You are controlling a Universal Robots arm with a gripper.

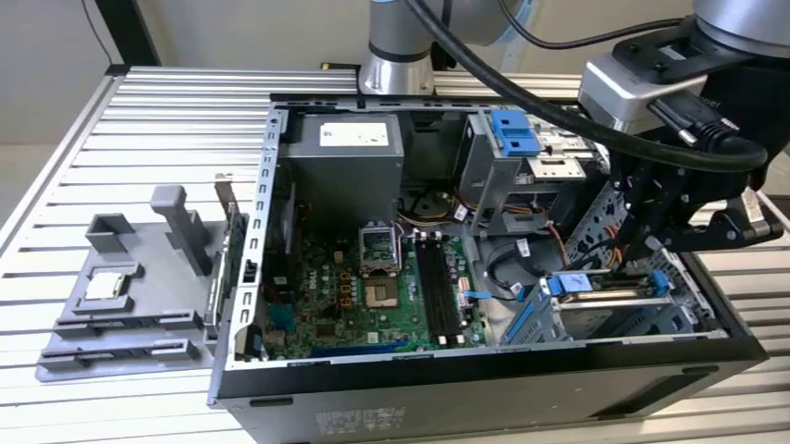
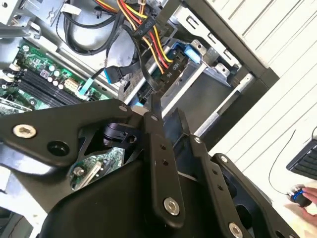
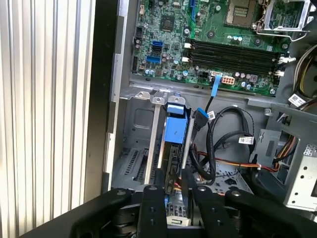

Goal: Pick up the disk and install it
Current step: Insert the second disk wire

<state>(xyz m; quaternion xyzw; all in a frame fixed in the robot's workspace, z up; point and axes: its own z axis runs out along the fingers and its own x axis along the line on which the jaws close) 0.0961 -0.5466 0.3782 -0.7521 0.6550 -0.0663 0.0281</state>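
Note:
The disk (image 3: 177, 130) stands on edge in the drive bay at the case's front corner. Its blue rail bracket faces the camera in the first wrist view, and the metal body runs down between my fingers. In the exterior view the disk (image 1: 601, 289) lies low in the bay (image 1: 691, 319) on the exterior view's right, blue bracket end toward the motherboard. My gripper (image 3: 176, 192) reaches down into that bay, its black fingers (image 3: 152, 201) open on either side of the disk. From outside, the gripper (image 1: 645, 261) hangs directly over the disk. The blue bracket (image 2: 191, 51) shows past the fingertips in the second wrist view.
The open computer case (image 1: 494, 388) lies on a slatted aluminium table (image 1: 148, 120). Black, yellow and red cables (image 3: 218, 148) run close beside the bay. The motherboard (image 1: 370, 287) and an upper drive cage with a blue latch (image 1: 512, 132) are nearby. A grey fixture (image 1: 124, 296) holding a small silver chip (image 1: 105, 285) sits at the exterior view's left. A hand (image 2: 308, 194) rests off the table.

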